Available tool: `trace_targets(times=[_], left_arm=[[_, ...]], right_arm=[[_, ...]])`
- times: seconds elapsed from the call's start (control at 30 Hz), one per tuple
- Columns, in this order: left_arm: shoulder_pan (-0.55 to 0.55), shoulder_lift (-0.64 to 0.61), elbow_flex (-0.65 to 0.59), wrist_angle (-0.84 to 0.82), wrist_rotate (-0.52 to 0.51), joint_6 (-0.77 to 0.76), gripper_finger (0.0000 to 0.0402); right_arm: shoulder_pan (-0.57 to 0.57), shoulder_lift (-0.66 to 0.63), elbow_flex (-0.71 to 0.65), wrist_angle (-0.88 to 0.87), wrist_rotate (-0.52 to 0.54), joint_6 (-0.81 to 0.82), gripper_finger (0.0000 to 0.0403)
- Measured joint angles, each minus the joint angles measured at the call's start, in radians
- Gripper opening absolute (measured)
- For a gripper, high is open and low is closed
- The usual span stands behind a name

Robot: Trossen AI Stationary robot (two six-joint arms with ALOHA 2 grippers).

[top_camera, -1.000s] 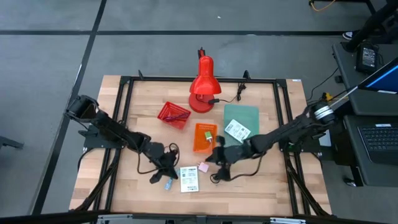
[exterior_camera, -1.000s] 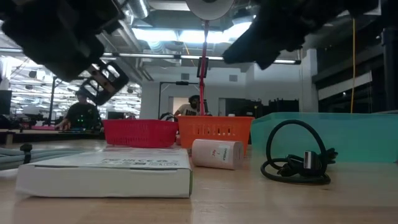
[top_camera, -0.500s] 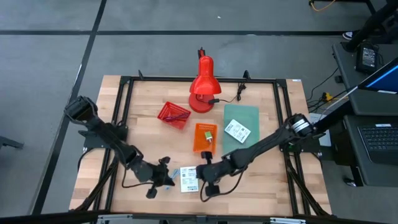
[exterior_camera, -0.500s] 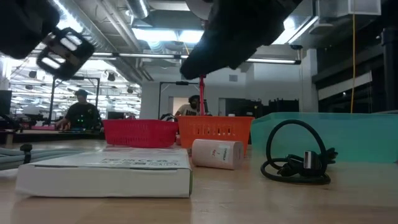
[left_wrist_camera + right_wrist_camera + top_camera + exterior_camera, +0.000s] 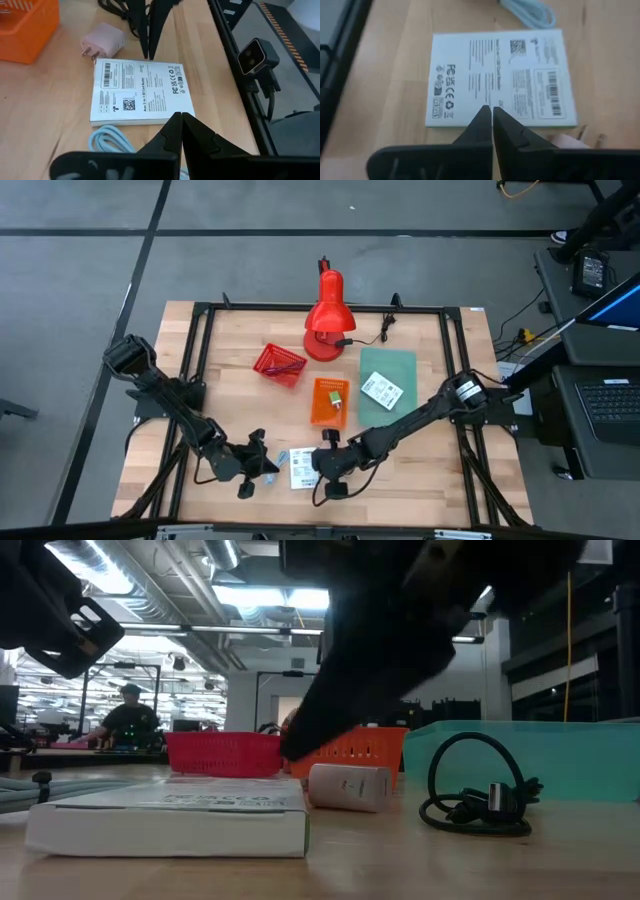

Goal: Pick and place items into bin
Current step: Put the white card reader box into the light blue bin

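— Both pincers first, from above?
— Left pincer (image 5: pixel 262 467) hangs low over the front of the bench (image 5: pixel 240 350), just beside a pale blue cable (image 5: pixel 273 472) and the white printed packet (image 5: pixel 304 467). Right pincer (image 5: pixel 326 468) sits at the packet's other edge. From up here I cannot tell how far either is open.
— Containers?
— A red basket (image 5: pixel 279 363) with something dark red in it, an orange bin (image 5: pixel 328 401) with a small green thing inside, and a teal tray (image 5: pixel 388 385) carrying a second white packet (image 5: pixel 381 391). The red lamp (image 5: pixel 326 320) stands behind them.
— Low view?
— The packet (image 5: pixel 170 815) lies flat in front, a pinkish-white plug cube (image 5: pixel 348 786) behind it, a black coiled cable (image 5: pixel 480 802) to the side. A dark arm looms over the cube; the red, orange and teal containers line up behind.
— Left wrist?
— Its fingers (image 5: pixel 172 135) are pressed together, tips meeting, gripping nothing, just short of the packet (image 5: pixel 140 91); the cube (image 5: pixel 103 42) lies beyond.
— Right wrist?
— Fingers (image 5: pixel 482 125) likewise closed to a point, empty, over the packet (image 5: pixel 500 77).
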Motion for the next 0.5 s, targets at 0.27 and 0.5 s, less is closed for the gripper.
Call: trace_targets(times=[0.27, 0.5], left_arm=[[0.003, 0.0, 0.0, 0.0, -0.044, 0.0, 0.0028], [0.003, 0.0, 0.0, 0.001, -0.045, -0.044, 0.0054]], right_arm=[[0.0, 0.014, 0.0, -0.004, 0.003, -0.001, 0.0], [0.0, 0.031, 0.001, -0.011, 0.007, 0.008, 0.0]])
